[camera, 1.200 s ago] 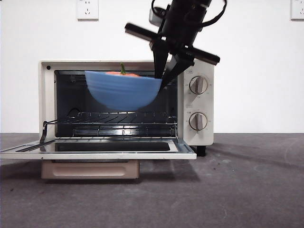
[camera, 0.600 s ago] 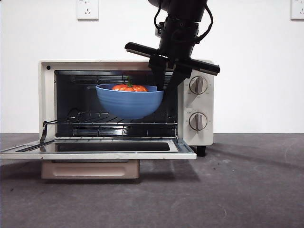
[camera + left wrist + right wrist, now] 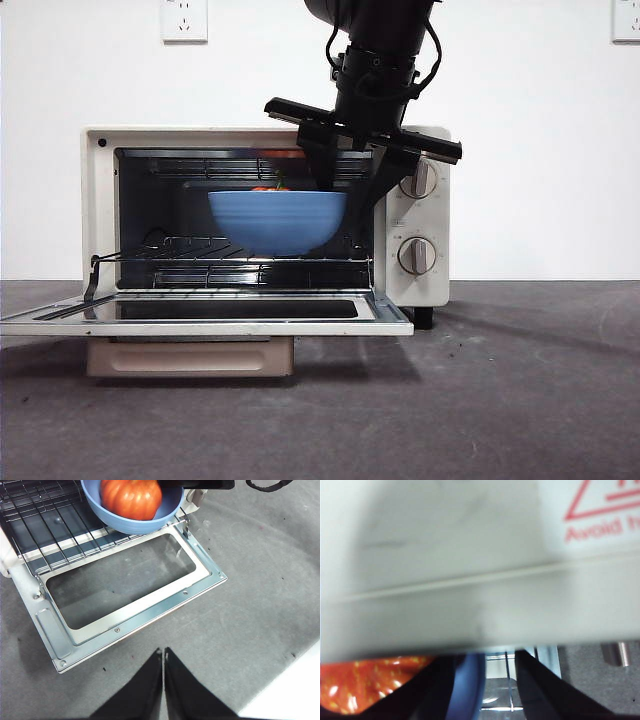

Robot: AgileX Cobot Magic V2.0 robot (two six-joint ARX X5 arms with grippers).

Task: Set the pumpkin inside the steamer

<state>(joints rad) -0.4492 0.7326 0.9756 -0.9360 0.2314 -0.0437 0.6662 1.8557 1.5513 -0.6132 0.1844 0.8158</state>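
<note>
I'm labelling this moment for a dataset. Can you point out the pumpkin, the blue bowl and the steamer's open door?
pumpkin [image 3: 131, 497]: left wrist view, on its orange ribbed side.
blue bowl [image 3: 277, 221]: front view, on its outer wall.
steamer door [image 3: 131, 616]: left wrist view, on the metal frame below the glass pane.

Pumpkin [image 3: 131, 497]: glossy orange, ribbed, yellow-flecked, sits in a blue bowl [image 3: 278, 221] inside the steamer's mouth, just above the wire rack. Steamer [image 3: 100, 200]: cream-white boxy countertop oven, two round knobs, glass door dropped flat open.
</note>
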